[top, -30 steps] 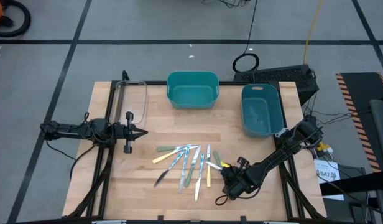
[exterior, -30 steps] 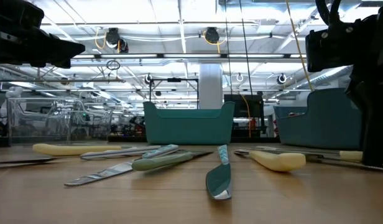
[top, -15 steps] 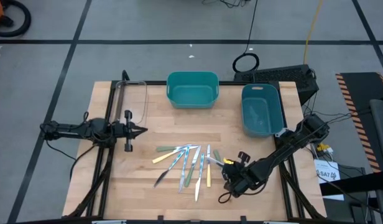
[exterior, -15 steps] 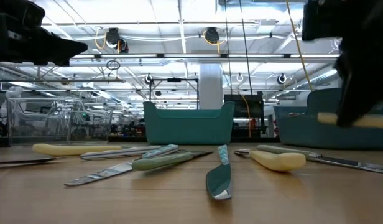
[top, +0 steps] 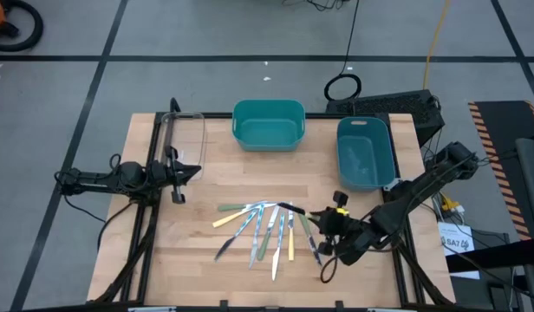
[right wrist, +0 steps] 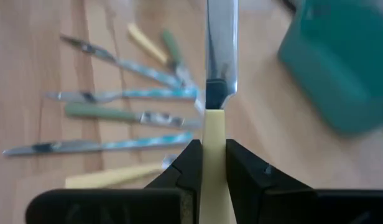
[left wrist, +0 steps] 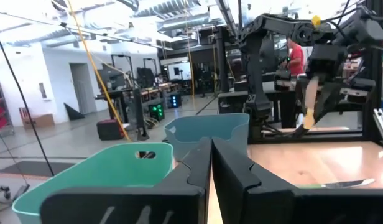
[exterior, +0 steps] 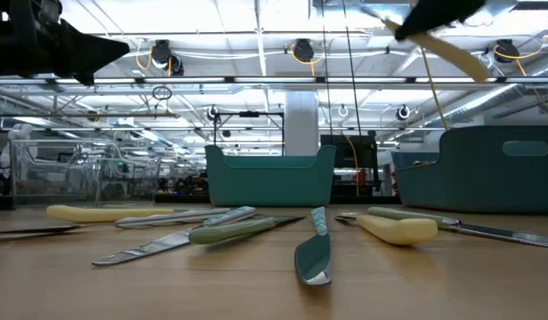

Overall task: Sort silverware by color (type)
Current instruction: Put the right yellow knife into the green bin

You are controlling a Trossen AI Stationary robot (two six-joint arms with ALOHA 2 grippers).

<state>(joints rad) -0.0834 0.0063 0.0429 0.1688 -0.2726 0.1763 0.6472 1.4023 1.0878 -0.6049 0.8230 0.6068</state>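
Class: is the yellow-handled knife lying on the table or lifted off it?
Lifted. The right gripper is shut on the yellow-handled knife, held above the table.

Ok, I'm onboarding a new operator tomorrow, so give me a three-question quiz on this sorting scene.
1. True or false: the right gripper is shut on a yellow-handled knife.
2. Which bin lies nearer the right arm: A, the teal bin, or B, the blue bin?
3. Fill in: the left gripper hovers, shut, beside the clear ____.

Key: 1 true; 2 B; 3 tray.
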